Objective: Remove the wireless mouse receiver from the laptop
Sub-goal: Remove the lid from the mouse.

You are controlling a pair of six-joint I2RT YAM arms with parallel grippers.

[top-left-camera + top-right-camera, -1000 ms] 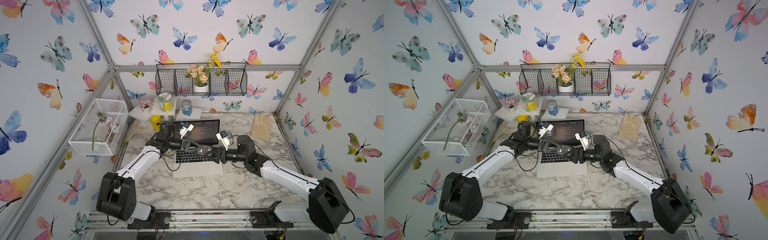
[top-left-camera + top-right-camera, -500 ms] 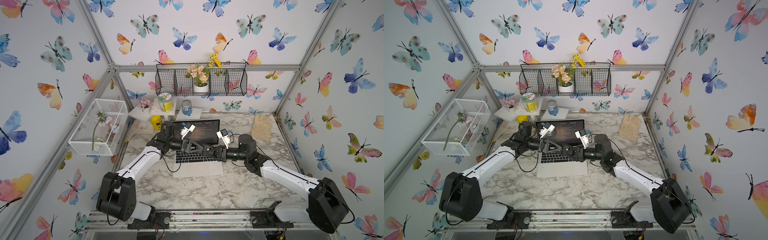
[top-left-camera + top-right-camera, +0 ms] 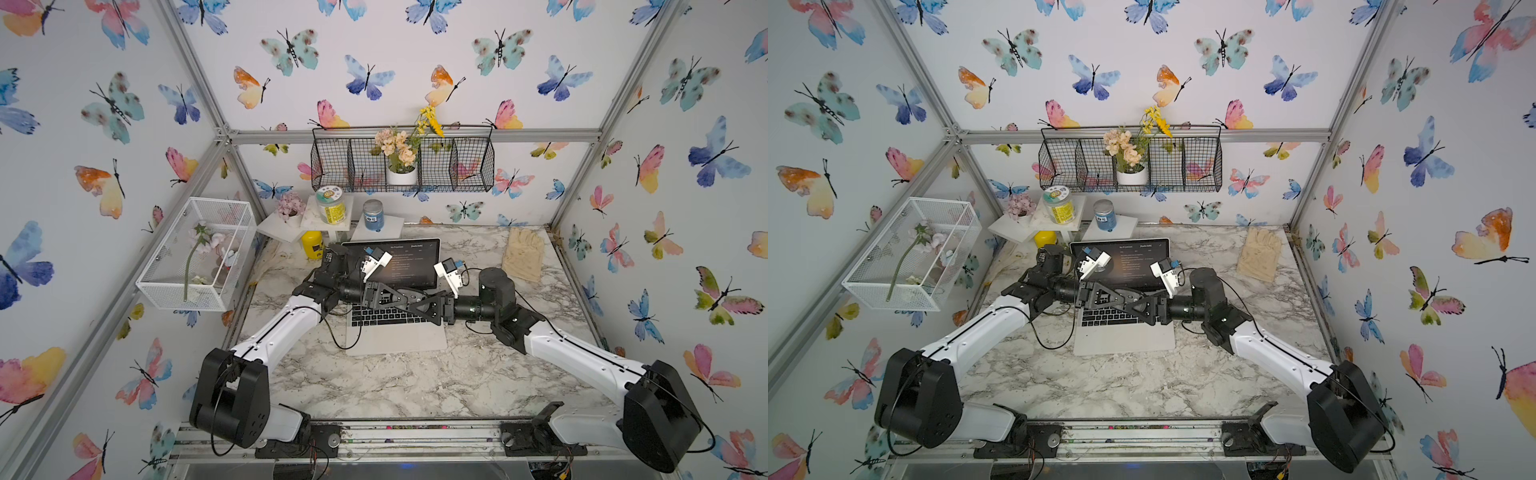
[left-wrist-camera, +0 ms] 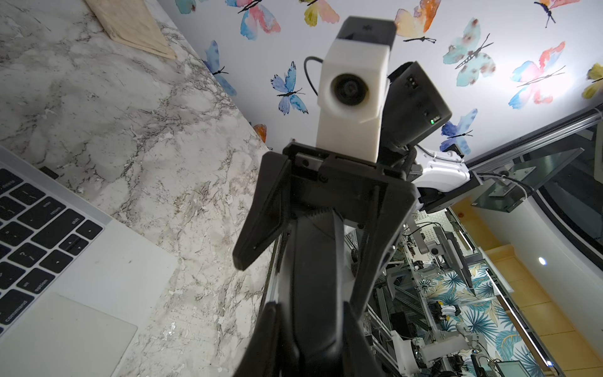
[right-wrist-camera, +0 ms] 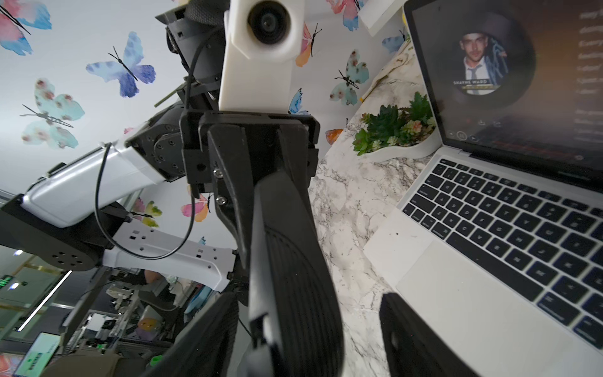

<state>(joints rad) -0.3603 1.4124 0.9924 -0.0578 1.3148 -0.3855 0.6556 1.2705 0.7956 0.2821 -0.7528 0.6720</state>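
**Top views.** Your marble-patterned counter, white with grey veins, fills the lower middle of the frame. It sits inside an aluminium frame, and butterfly wallpaper covers every wall. The laptop stands open at centre, with its keyboard partly under the arms. At upper centre a black wire basket hangs on the back wall and holds a white flower pot. At left a white mesh box juts from the side wall. Small white shelves in the back corner carry a yellow-labelled jar and a blue jar. Beige gloves lie at the counter's upper right.

**Wrist views.** Your two arms meet head-on above the keys with their fingers interleaved.
- The right pincer stands wide and holds nothing. One finger of the left pincer lies between its jaws, with a clear gap on the laptop side.
- The left pincer's jaws sit narrow, close on either side of one right finger. You cannot tell whether they press it.
- The wireless mouse receiver is a tiny black stub jutting from the laptop's side edge beside the delete key. It is apart from both pincers, and in the top views it is hidden.
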